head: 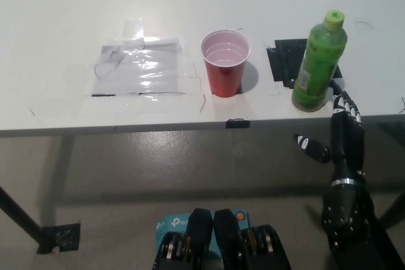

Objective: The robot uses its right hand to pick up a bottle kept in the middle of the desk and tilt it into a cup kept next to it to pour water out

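Bottle [318, 62]: we see it standing up on the white desk [63, 4], to the right of the red cup [225, 62].
Right hand [338, 132]: our black hand sits just below the bottle, fingers spread apart, holding nothing.
Left hand: we cannot see it.

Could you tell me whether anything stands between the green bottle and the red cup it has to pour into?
Nothing visible does: only bare desk lies between the green bottle and the red cup to its left.
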Action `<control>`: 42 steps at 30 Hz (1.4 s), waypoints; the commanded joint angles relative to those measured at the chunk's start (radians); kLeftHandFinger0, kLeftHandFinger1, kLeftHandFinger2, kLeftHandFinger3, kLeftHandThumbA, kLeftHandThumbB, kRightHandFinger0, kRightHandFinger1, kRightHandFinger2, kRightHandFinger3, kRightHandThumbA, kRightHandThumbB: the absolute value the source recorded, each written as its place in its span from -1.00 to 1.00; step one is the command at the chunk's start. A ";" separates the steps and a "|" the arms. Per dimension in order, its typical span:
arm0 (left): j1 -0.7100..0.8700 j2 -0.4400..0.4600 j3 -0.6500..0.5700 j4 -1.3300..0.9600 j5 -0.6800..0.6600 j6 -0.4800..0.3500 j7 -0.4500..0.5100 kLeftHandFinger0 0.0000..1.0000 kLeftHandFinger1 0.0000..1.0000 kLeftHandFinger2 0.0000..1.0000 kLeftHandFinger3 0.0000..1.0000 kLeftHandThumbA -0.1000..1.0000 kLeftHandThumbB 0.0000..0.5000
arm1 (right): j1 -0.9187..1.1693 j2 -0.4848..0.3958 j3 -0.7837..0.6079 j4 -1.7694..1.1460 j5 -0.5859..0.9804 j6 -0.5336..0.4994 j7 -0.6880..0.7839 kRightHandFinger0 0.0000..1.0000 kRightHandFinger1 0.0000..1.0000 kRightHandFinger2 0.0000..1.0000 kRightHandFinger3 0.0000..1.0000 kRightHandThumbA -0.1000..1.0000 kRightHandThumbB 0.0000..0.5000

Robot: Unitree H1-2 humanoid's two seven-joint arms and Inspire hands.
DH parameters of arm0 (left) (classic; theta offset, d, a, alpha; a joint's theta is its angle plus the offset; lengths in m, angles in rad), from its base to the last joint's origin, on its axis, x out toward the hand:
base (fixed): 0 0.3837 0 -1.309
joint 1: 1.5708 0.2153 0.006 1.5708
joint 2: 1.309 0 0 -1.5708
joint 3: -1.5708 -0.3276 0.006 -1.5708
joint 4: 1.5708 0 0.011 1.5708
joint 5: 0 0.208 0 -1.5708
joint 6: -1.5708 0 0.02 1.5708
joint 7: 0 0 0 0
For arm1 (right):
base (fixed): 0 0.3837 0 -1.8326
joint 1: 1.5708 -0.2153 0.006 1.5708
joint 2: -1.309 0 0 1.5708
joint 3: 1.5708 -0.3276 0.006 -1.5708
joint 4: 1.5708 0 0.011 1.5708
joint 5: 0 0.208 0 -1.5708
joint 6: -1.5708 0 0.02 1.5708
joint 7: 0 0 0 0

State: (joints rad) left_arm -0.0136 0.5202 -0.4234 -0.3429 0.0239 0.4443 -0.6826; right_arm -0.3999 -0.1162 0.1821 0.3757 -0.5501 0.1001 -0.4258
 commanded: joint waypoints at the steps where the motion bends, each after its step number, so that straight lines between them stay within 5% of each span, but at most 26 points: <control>1: -0.012 0.020 0.025 -0.039 -0.003 0.026 0.011 1.00 1.00 1.00 1.00 0.07 1.00 | 0.127 -0.075 0.071 -0.430 0.060 0.353 0.407 1.00 1.00 1.00 1.00 1.00 1.00; 12: -0.014 0.025 0.029 -0.036 -0.002 0.026 0.010 1.00 1.00 1.00 1.00 0.12 1.00 | 0.453 -0.162 0.074 -0.926 0.147 0.370 0.515 1.00 1.00 1.00 1.00 1.00 0.99; 17: -0.014 0.024 0.029 -0.034 -0.005 0.025 0.009 1.00 1.00 1.00 1.00 0.10 1.00 | 0.544 -0.170 0.116 -1.013 0.124 0.318 0.511 1.00 1.00 1.00 1.00 1.00 0.62; 19: -0.013 0.025 0.029 -0.036 -0.004 0.026 0.009 1.00 1.00 1.00 1.00 0.10 1.00 | 0.567 -0.162 0.131 -0.997 0.105 0.237 0.477 1.00 1.00 1.00 1.00 0.89 0.62; 21: -0.013 0.026 0.030 -0.038 -0.003 0.017 0.009 1.00 1.00 1.00 1.00 0.10 1.00 | 0.584 -0.155 0.133 -0.968 0.140 0.165 0.454 1.00 1.00 1.00 1.00 0.57 0.32; 23: -0.012 0.024 0.033 -0.038 -0.007 0.026 0.008 1.00 1.00 1.00 1.00 0.09 1.00 | 0.587 -0.154 0.130 -0.959 0.155 0.147 0.453 1.00 1.00 1.00 1.00 0.53 0.27; 24: -0.019 0.024 0.027 -0.037 0.001 0.026 0.005 1.00 1.00 1.00 1.00 0.12 1.00 | 0.587 -0.164 0.122 -0.906 0.174 0.071 0.433 1.00 1.00 1.00 1.00 0.31 0.07; 25: -0.021 0.023 0.027 -0.038 0.003 0.026 0.003 1.00 1.00 1.00 1.00 0.11 1.00 | 0.582 -0.175 0.113 -0.835 0.197 -0.011 0.418 0.90 1.00 1.00 1.00 0.06 -0.11; 26: -0.020 0.020 0.029 -0.038 -0.002 0.025 0.004 1.00 1.00 1.00 1.00 0.09 1.00 | 0.576 -0.183 0.108 -0.804 0.217 -0.039 0.427 0.51 0.83 1.00 1.00 -0.14 -0.12; 29: -0.020 0.022 0.028 -0.038 -0.002 0.026 0.003 1.00 1.00 1.00 1.00 0.12 1.00 | 0.563 -0.194 0.097 -0.762 0.236 -0.049 0.448 0.29 0.60 0.88 0.98 -0.20 -0.08; 32: -0.017 0.022 0.032 -0.038 -0.003 0.025 0.006 1.00 1.00 1.00 1.00 0.11 1.00 | 0.547 -0.196 0.089 -0.725 0.258 -0.078 0.456 0.21 0.58 0.85 0.99 -0.32 -0.12; 39: -0.034 0.023 0.027 -0.022 -0.001 -0.023 -0.004 1.00 1.00 1.00 1.00 0.18 1.00 | 0.529 -0.202 0.082 -0.710 0.225 -0.073 0.467 0.34 0.69 0.90 1.00 -0.25 -0.11; 42: -0.036 0.024 0.027 -0.034 0.002 0.017 -0.001 1.00 1.00 1.00 1.00 0.17 1.00 | 0.527 -0.198 0.078 -0.708 0.222 -0.065 0.474 0.41 0.75 0.95 1.00 -0.26 -0.08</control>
State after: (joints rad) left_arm -0.0269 0.5206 -0.4075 -0.3471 0.0234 0.4473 -0.6838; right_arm 0.1443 -0.3032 0.2797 -0.3198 -0.3357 0.0877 0.0232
